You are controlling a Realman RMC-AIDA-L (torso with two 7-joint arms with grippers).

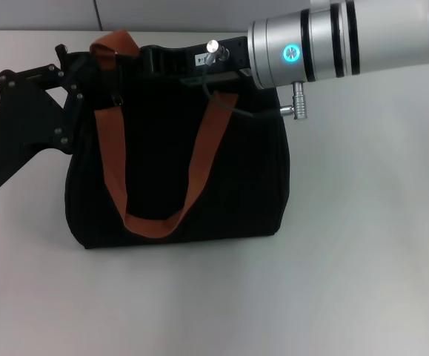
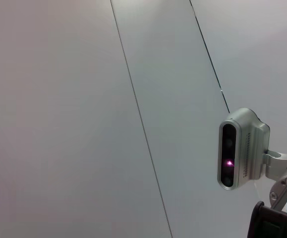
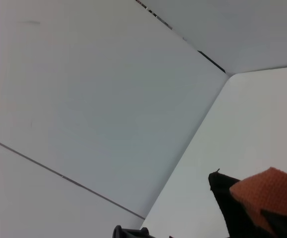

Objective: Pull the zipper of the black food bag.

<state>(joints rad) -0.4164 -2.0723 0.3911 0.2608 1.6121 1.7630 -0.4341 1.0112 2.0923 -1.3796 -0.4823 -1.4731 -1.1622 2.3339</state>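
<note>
The black food bag (image 1: pixel 177 170) stands upright in the middle of the white table, with one rust-brown handle (image 1: pixel 110 141) draped over its front. My left gripper (image 1: pixel 77 78), black, is pressed against the bag's top left corner beside the handle. My right gripper (image 1: pixel 188 63) reaches in from the upper right and sits on the bag's top edge near its left end. The zipper is hidden along the top edge behind the two grippers. In the right wrist view a black corner of the bag (image 3: pixel 225 201) and a piece of a handle (image 3: pixel 267 191) show.
A silver cable plug (image 1: pixel 297 100) hangs from the right arm's silver wrist (image 1: pixel 325 44), with a black cable looping over the bag's top right. The white table (image 1: pixel 362 245) stretches in front and to the right. A grey panelled wall (image 2: pixel 84 99) stands behind. The left wrist view shows the right arm's silver camera (image 2: pixel 242 148).
</note>
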